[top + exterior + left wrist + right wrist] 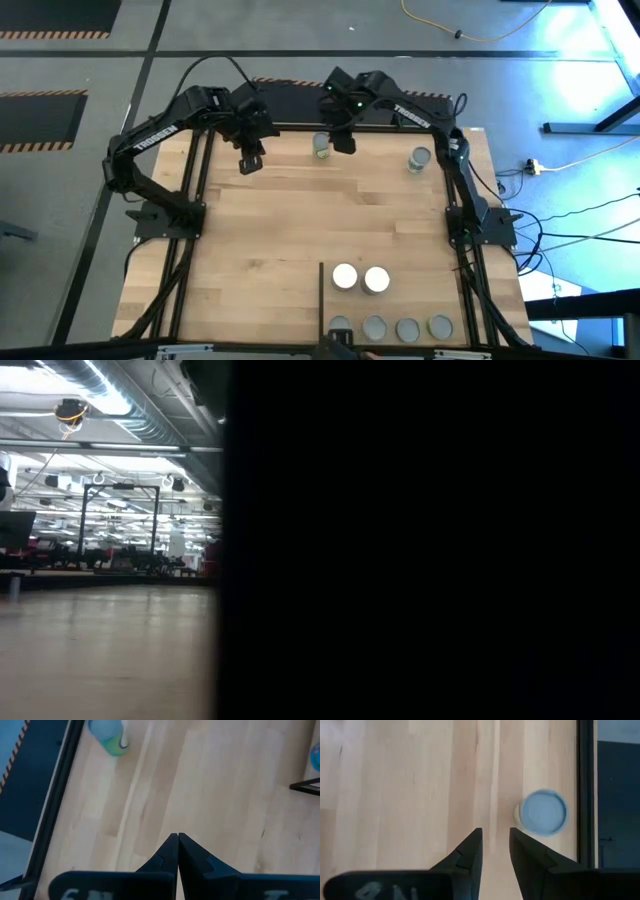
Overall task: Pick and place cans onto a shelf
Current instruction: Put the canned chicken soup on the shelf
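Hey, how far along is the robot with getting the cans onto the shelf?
Six cans stand in the light-wood shelf section: two white-topped cans and a row of four grey-topped cans. Nothing is held: the right gripper is open beside a grey-topped can; the left gripper is shut, empty. Another grey-topped can also waits.

Two cans (321, 146) at the table's (300, 215) far edge, six near the divider bar (320, 290).

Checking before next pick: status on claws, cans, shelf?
Left claw shut, empty, parked at far edge. Right claw open beside far can, not gripping. Six cans on shelf, two other cans loose. Nothing blocking.
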You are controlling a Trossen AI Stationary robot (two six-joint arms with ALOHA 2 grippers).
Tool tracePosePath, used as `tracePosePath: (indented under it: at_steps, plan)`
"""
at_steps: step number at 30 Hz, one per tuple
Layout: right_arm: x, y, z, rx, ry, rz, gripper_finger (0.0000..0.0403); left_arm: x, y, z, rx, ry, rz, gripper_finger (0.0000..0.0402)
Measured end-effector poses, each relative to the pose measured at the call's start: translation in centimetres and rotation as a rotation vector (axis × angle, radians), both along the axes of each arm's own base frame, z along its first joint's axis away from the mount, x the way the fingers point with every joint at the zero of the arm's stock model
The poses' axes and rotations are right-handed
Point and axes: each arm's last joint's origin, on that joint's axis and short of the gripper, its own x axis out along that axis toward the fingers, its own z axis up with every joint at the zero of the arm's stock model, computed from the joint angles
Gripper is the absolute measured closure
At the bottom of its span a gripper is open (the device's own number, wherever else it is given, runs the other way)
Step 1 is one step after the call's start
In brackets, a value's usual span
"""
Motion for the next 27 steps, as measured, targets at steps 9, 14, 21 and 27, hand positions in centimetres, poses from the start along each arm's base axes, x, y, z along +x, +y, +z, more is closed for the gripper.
tracePosePath:
  at_steps: [9, 14, 21, 27]
  plan:
    - [1.4, -0.8, -2.3, 0.019, 0.013, -0.037, 0.0304, 0.0, 0.1, 0.0, -0.015, -0.003, 0.032, 0.0401]
    - [1.6, -0.8, -2.8, 0.024, 0.031, -0.036, 0.0304, 0.0, 0.1, 0.0, -0.016, -0.003, 0.030, 0.0401]
    - [0.2, -1.0, -0.1, -0.135, 0.032, -0.068, 0.0304, 0.0, 0.1, 0.0, -0.016, -0.002, 0.031, 0.0401]
    - [-1.2, -3.4, 0.0, -0.025, 0.003, -0.323, 0.0304, 0.0, 0.1, 0.0, -0.015, -0.002, 0.031, 0.0401]
